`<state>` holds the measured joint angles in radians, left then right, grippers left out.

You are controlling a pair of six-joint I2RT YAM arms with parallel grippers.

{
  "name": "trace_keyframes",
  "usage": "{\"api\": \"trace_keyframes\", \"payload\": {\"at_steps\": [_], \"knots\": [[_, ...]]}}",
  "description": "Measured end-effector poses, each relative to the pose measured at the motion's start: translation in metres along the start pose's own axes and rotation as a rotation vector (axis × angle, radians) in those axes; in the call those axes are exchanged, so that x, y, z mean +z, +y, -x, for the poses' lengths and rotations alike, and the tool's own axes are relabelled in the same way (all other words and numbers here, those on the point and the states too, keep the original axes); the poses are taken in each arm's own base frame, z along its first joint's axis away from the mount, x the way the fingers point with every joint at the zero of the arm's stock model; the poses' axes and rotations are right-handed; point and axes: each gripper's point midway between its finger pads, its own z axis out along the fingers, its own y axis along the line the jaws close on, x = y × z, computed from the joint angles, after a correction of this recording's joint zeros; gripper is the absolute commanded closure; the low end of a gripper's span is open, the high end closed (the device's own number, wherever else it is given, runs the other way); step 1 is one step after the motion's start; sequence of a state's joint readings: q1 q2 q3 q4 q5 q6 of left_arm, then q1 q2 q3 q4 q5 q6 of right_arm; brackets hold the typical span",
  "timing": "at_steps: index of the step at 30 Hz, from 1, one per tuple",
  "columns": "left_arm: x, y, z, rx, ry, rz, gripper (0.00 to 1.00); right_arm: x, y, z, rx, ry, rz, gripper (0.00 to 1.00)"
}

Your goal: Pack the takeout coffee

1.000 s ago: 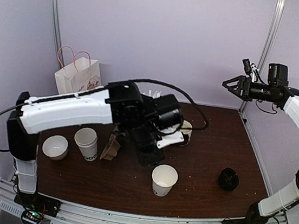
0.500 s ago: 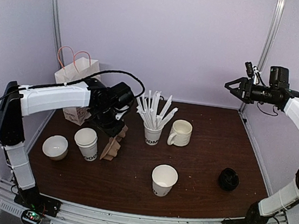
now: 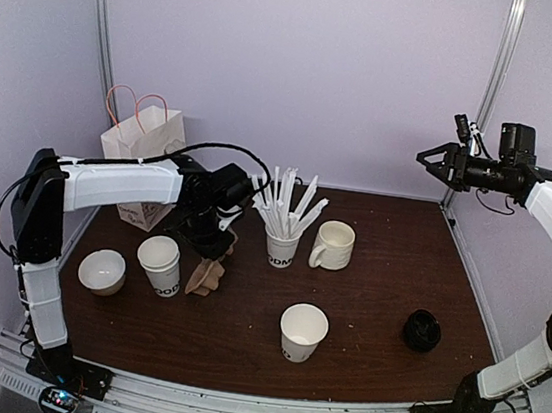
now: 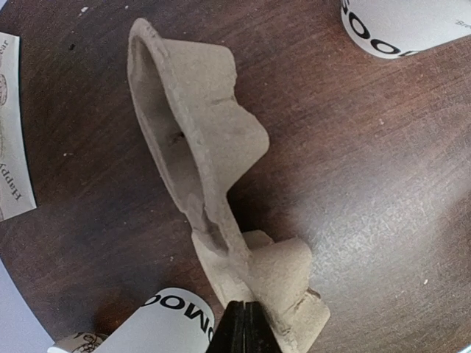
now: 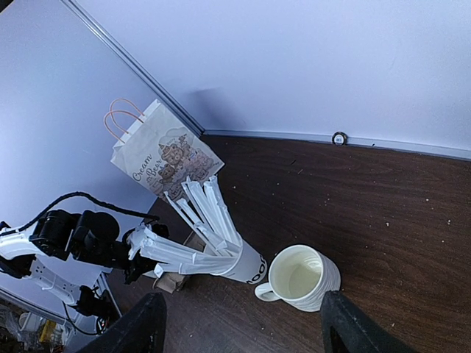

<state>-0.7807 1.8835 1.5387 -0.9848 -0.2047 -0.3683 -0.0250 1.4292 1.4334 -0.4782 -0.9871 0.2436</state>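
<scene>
Two white paper cups with black lettering stand open on the table, one at the left (image 3: 161, 265) and one in the front middle (image 3: 302, 332). A single black lid (image 3: 422, 330) lies at the right. My left gripper (image 3: 212, 249) is shut, and its tips (image 4: 246, 327) meet the edge of a brown pulp cup carrier (image 4: 199, 140) that stands tilted on its side. No cardboard shows between the jaws. The left cup (image 4: 162, 327) lies right beside the gripper. My right gripper (image 3: 425, 156) hangs open high at the back right, with nothing between its fingers (image 5: 143, 323).
A cup bristling with white sticks (image 3: 282, 238) and a cream mug (image 3: 334, 245) stand at the back middle. A white bowl (image 3: 102, 271) sits at the front left. A printed paper bag (image 3: 143, 140) stands in the back left corner.
My left arm has swung from the table's middle back to the left and down onto the carrier, and its jaws have closed. The right arm has barely moved.
</scene>
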Motion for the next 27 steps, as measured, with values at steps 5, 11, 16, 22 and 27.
{"api": "trace_keyframes", "payload": {"at_steps": [5, 11, 16, 22, 27], "knots": [[0.002, -0.013, 0.001, 0.011, 0.0, -0.045, 1.0, 0.0, 0.0, 0.0, 0.0, 0.0, 0.0, 0.25], [-0.002, -0.029, -0.001, 0.041, -0.007, -0.068, 0.96, -0.003, -0.004, 0.0, -0.003, -0.002, -0.011, 0.25], [-0.02, -0.028, -0.004, 0.046, -0.043, -0.081, 0.81, -0.01, -0.02, -0.018, -0.067, 0.062, -0.078, 0.25], [-0.081, -0.024, -0.009, 0.116, -0.182, -0.128, 0.62, -0.03, -0.034, -0.065, -0.244, 0.217, -0.193, 0.29], [-0.11, -0.018, -0.016, 0.145, -0.209, -0.107, 0.57, -0.041, -0.03, -0.115, -0.353, 0.376, -0.187, 0.36]]}}
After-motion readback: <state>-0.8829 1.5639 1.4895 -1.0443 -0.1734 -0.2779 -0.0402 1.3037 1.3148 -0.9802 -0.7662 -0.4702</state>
